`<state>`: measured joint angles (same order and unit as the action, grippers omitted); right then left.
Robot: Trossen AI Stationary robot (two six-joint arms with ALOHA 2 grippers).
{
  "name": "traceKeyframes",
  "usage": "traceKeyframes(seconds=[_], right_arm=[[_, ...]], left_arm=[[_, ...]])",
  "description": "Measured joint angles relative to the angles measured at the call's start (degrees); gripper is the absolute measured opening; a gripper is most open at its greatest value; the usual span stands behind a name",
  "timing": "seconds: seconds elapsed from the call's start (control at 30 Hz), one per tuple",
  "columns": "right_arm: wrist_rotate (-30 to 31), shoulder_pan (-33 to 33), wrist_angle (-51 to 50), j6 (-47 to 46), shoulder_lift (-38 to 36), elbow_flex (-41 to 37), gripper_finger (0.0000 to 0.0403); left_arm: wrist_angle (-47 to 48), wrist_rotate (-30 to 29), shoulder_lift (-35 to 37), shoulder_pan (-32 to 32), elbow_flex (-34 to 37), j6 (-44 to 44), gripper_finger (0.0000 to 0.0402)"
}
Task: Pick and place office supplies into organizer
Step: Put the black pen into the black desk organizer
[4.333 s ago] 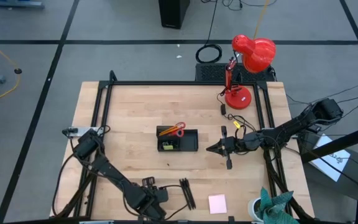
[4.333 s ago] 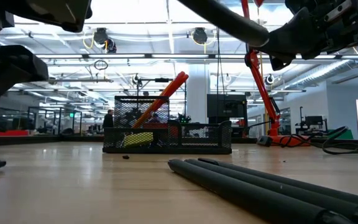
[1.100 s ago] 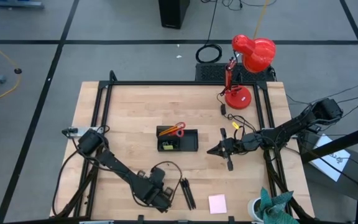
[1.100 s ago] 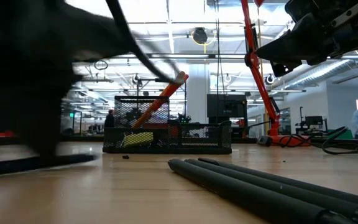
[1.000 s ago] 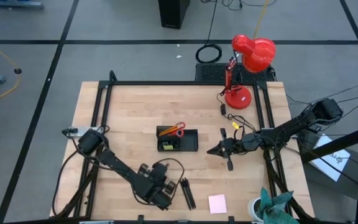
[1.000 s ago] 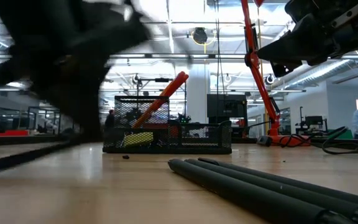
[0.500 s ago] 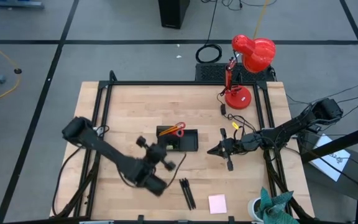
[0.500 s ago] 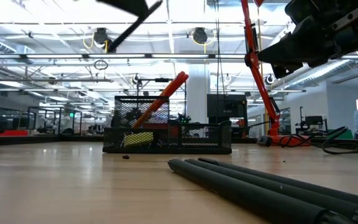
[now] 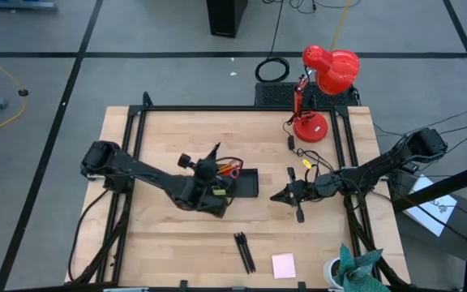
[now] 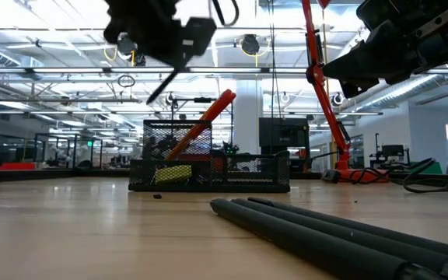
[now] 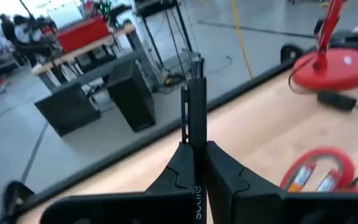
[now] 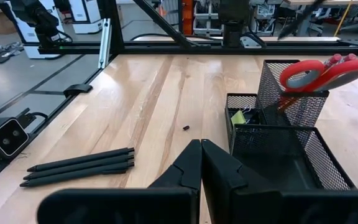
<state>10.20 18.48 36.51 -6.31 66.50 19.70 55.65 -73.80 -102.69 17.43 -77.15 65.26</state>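
Observation:
My left gripper [image 9: 209,165] hangs above the left end of the organizer [image 9: 244,185], a black mesh tray, and is shut on a black pen [image 11: 195,93]. In the low view the pen [image 10: 162,87] slants down from the gripper, well above the organizer [image 10: 208,165]. Red-handled scissors [image 9: 230,169] and a yellow block [image 12: 241,117] stand in the organizer. Three black pens [image 9: 243,252] lie side by side near the table's front edge, with a pink sticky-note pad [image 9: 283,265] to their right. My right gripper [image 9: 272,195] hovers shut, right of the organizer. My left gripper pinches the black pen between its two fingertips [image 11: 219,163]. The held part [image 11: 195,138] lies right at the tips, and the pen's clip end sticks out beyond them, along the fingers. The pen is lifted clear of the table and the organizer.
A red desk lamp [image 9: 324,81] stands at the table's far right corner, with cables [image 9: 306,158] trailing from it. Black frame rails [image 9: 132,146] run along the table's left, far and right sides. A small dark speck [image 12: 185,128] lies on the wood near the organizer.
My left gripper has risen from near the table's front edge and swung toward the far side, up over the organizer's left end. It has turned about on the way. The black pen has come off the table with it. My right arm has kept still.

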Motion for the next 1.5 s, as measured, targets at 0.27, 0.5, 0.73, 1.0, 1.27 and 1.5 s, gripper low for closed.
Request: traceKeyframes(seconds=[0.27, 0.5, 0.73, 1.0, 1.27, 1.5], right_arm=[[0.0, 0.0, -0.2, 0.6, 0.0, 0.0, 0.0004], [0.1, 0.0, 0.1, 1.2, 0.0, 0.0, 0.0004], [0.1, 0.0, -0.6, 1.2, 0.0, 0.0, 0.0004], [0.1, 0.0, -2.5, 1.0, 0.0, 0.0, 0.0004], [0.2, 0.0, -2.7, 1.0, 0.0, 0.0, 0.0004], [0.2, 0.0, -3.0, 0.1, 0.0, 0.0, 0.0004]], left_arm=[[-22.1, 7.0, 1.8, -1.9, 5.1, -24.6, 0.0006], [-44.7, 19.7, 7.8, -5.1, 8.3, -53.3, 0.0012], [-84.8, 41.4, 15.0, -8.5, 23.9, -71.5, 0.001], [-87.4, 47.2, 19.2, -11.9, 34.4, -66.2, 0.0009], [-77.6, 49.8, 19.4, -12.7, 35.1, -64.4, 0.0009], [-77.0, 51.6, 19.3, -13.0, 38.5, -64.5, 0.0006]])
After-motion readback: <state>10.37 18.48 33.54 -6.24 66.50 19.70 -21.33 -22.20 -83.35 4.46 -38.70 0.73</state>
